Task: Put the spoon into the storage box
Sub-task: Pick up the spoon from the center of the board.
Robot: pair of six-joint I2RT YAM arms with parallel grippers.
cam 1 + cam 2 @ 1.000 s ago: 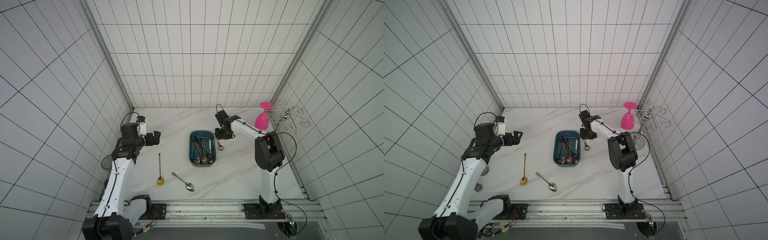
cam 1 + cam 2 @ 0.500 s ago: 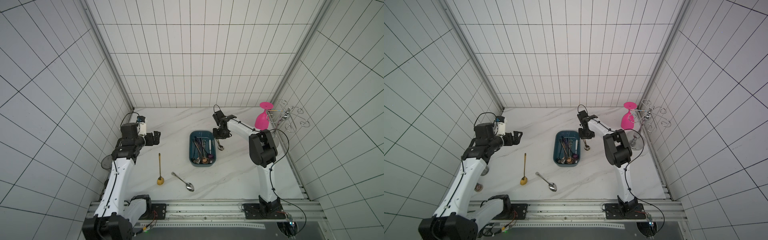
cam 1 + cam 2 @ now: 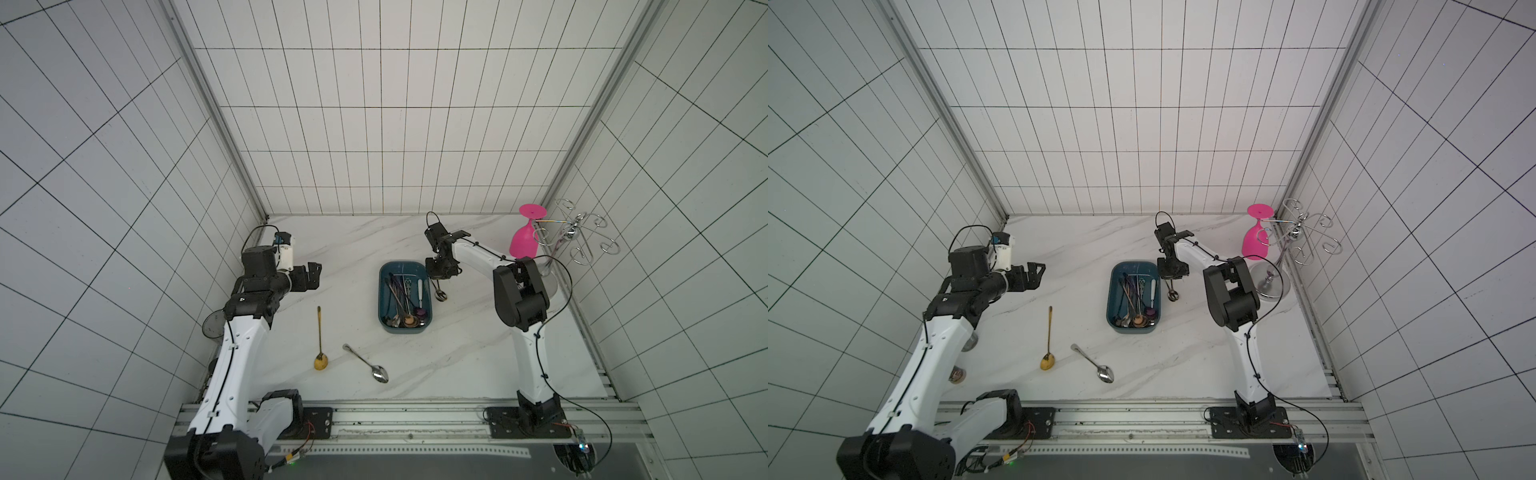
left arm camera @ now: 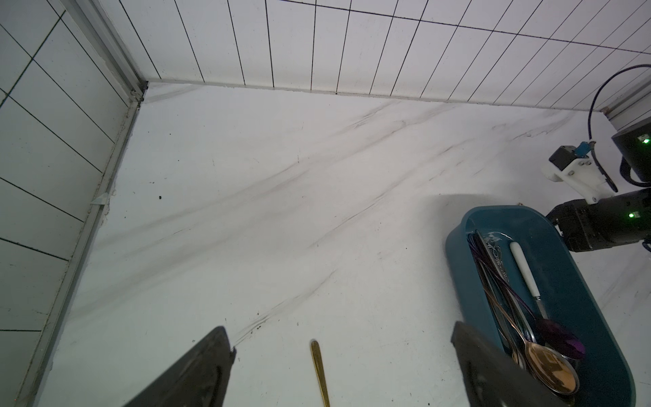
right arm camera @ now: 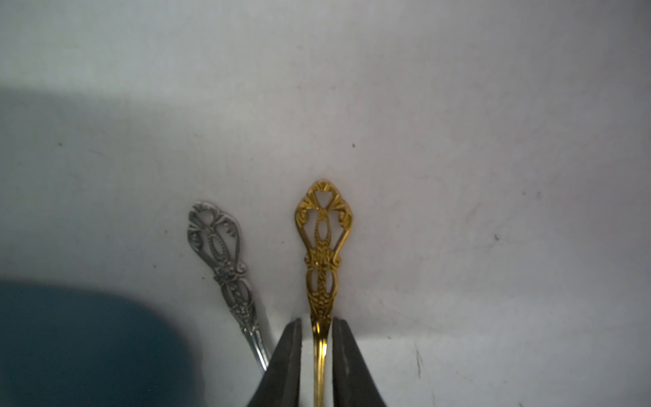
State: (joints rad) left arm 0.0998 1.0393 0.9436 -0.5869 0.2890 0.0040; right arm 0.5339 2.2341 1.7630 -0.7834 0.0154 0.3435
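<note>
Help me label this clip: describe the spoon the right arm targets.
Find the teal storage box. Beside it, under the right tool, lie two ornate spoons. It is the gold spoon between the tool's fingers; the silver spoon lies outside them.

Both top views look down from high on my whole table point(image 3: 457, 353). My wrist cameras look closer; left also shows the storage box point(image 4: 570, 282).

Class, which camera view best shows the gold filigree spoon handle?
Right wrist view: the gold handle sits central and sharp, fingers of the right gripper either side. In both top views that gripper covers it; the left wrist view misses it.
</note>
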